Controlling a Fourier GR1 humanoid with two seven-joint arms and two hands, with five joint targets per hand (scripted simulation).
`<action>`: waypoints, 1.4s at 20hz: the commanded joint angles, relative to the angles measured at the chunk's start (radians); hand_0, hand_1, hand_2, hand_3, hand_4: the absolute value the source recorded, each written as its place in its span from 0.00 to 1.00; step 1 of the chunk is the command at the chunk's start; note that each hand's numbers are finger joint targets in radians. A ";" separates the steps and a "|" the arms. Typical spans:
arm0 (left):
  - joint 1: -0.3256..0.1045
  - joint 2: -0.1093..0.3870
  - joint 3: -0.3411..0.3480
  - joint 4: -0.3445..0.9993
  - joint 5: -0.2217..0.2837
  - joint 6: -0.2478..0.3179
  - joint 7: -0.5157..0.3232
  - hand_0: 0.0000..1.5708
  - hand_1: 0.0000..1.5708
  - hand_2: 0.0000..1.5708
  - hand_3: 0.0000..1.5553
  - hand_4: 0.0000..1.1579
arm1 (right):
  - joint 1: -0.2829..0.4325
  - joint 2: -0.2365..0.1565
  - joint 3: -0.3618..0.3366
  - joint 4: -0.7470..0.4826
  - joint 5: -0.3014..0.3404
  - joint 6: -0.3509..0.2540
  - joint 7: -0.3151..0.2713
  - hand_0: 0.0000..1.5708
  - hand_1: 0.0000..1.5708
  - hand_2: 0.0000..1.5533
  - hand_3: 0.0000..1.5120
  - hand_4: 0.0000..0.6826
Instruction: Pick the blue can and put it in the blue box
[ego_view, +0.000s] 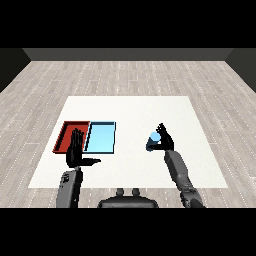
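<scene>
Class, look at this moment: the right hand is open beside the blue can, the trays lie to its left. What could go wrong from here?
1. The blue can stands upright beside the open right hand, so it might tip onto its side.
2. The red tray touches the light blue tray; overshooting could put it in the wrong one.
3. The left hand hovers open over the trays' near edge and may obstruct.

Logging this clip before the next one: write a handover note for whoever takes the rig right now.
Right robot hand: open beside the blue can, right of the trays.
Left robot hand: open, fingers straight, holding nothing, in front of the red tray.
Light blue tray: nothing in it.
Done: right hand brought up to the can.
Left: grasp the can, carry it leftward over the light blue tray and release it there.
</scene>
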 joint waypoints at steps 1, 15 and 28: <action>-0.017 0.006 0.010 0.000 0.010 0.004 0.027 0.00 0.00 0.00 0.00 0.00 | -0.003 -0.001 0.015 -0.016 0.003 0.011 0.013 0.00 0.00 0.00 0.00 0.00; -0.019 -0.001 0.010 0.048 -0.007 -0.003 -0.043 0.00 0.00 0.00 0.00 0.00 | -0.062 0.016 0.017 0.096 0.022 0.018 -0.032 0.00 0.00 0.00 0.00 0.00; -0.002 0.047 0.066 0.009 0.075 -0.065 -0.005 0.00 0.00 0.00 0.00 0.00 | -0.090 0.008 0.042 0.126 0.106 -0.184 0.029 1.00 1.00 0.95 0.95 0.99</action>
